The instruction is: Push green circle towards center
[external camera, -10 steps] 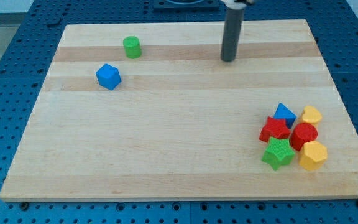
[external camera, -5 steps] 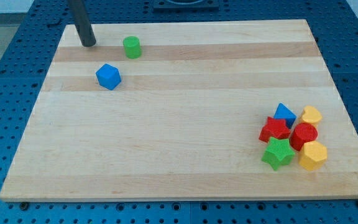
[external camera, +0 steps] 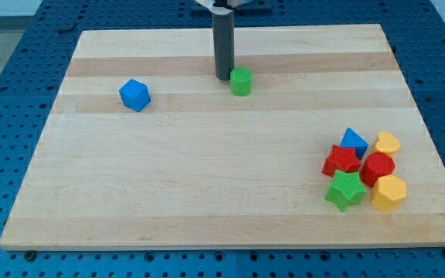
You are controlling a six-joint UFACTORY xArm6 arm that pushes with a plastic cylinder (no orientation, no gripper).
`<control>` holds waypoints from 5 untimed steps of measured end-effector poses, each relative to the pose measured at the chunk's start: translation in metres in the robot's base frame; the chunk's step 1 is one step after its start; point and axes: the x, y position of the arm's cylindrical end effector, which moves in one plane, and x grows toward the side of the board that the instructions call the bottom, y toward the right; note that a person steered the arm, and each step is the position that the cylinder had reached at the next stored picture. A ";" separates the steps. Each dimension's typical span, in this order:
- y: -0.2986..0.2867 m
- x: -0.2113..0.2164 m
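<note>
The green circle (external camera: pixel 240 80) sits on the wooden board (external camera: pixel 207 208), above the board's middle and a little toward the view's right of its midline, so the push toward the centre looks partly done: sideways it seems about right, but the block still lies in the upper part of the board and would need to come down toward the view's bottom to reach the true middle. My tip (external camera: pixel 223 77) stands just beside the green circle, on its left and slightly toward the view's top; from this angle I cannot be sure whether the two touch or are a hair apart. There are no jaws on this arm, only the straight dark rod, so nothing is spread, pressed together or pinching anything. Taking the green circle as the landmark, the blue block (external camera: pixel 134 95), a cube as far as I can tell, lies well apart to its left and a little lower. Far to its lower right, near the board's right edge, is a tight cluster: a blue triangle (external camera: pixel 353 140), a red star (external camera: pixel 341 161), a red round block (external camera: pixel 378 167), a green star (external camera: pixel 344 190) and two yellow blocks (external camera: pixel 388 191), one above the other. Judging by where my tip stands, a push down and slightly right would be the natural finish.
</note>
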 end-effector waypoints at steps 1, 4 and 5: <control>-0.003 -0.014; 0.060 0.058; 0.075 0.094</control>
